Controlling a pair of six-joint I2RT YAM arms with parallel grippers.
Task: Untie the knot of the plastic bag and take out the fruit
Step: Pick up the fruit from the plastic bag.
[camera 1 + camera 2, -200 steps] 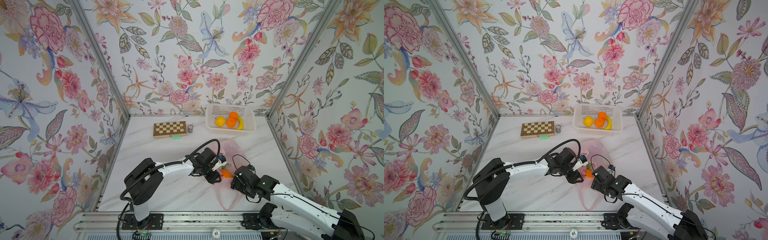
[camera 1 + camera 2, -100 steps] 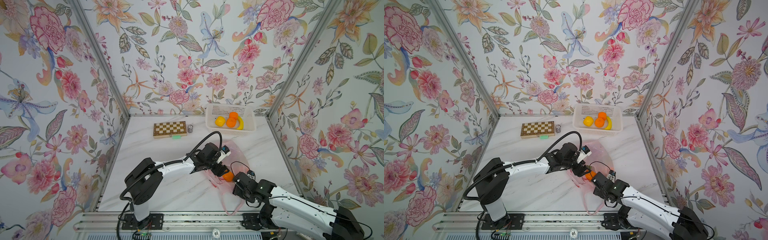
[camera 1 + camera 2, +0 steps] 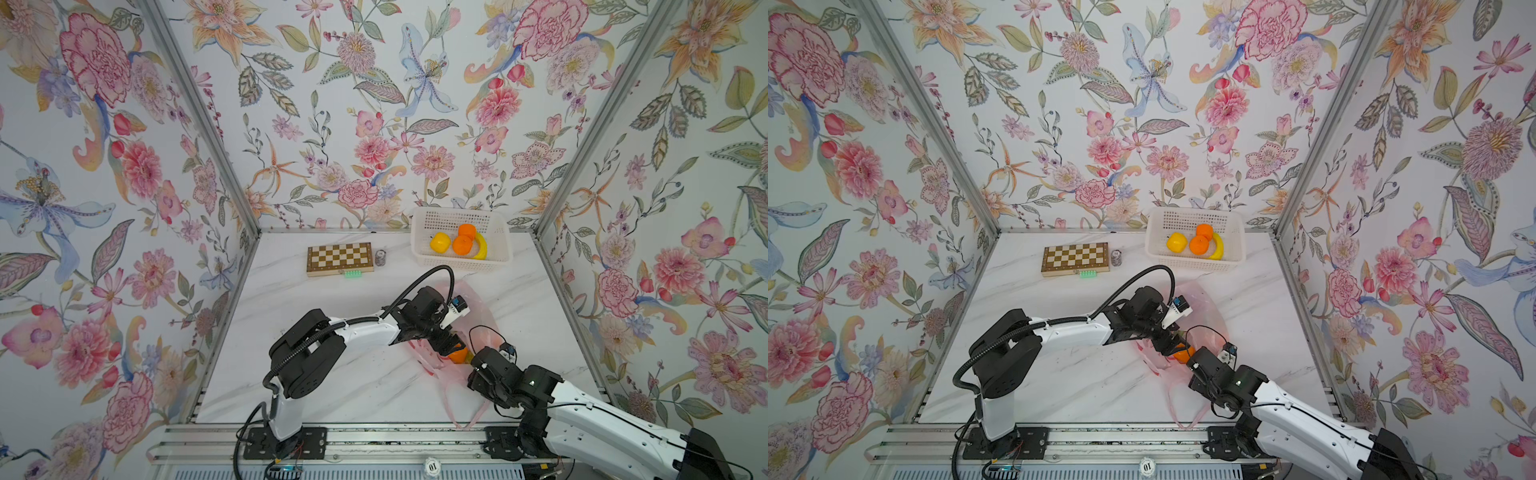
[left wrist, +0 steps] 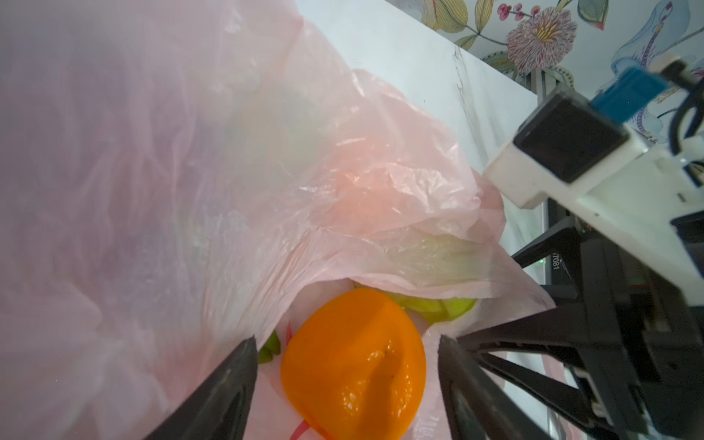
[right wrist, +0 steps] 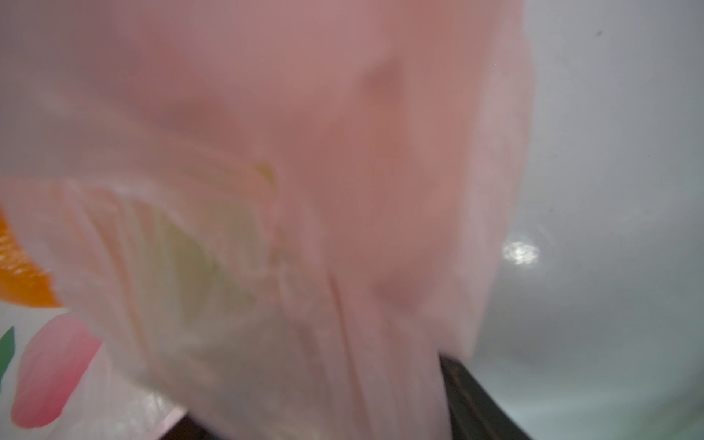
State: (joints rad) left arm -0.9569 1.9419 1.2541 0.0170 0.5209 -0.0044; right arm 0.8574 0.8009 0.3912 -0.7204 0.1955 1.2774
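right gripper (image 3: pixel 473 362) nearest the rail, nose against the open edge of the bag (image 4: pixel 228 171). its own camera gives mostly blurred pink film, with an edge of the orange, bare table and parts of both dark fingers, so cannot tell if it pinches film or merely presses on it. loose handle loops (image 3: pixel 465 422) trail toward the rail on the table (image 3: pixel 332 374). no knot seen anywhere; judged already undone.

left gripper (image 4: pixel 346 343) just beyond, reaching into the mouth. jaws spread wide either side of an orange (image 4: pixel 354 365), a gap on each side, nothing gripped. orange lies on the lower film at the mouth, with a green fruit (image 4: pixel 438 306) tucked behind it under the upper film. step in hand, as i read it: close on the orange and lift it out.

risks:
- film sits right against one finger, so closing may trap plastic with the fruit and drag the bag up.
- orange is smooth and round; an off-centre squeeze could pop it deeper.
- the grippers are very near each other and a careless pull-out could knock them together.

far end: basket (image 3: pixel 453 217) by the back wall, a yellow fruit (image 3: pixel 439 242) and banana (image 3: pixel 482 249) among its contents. chessboard (image 3: pixel 340 258) beside it.
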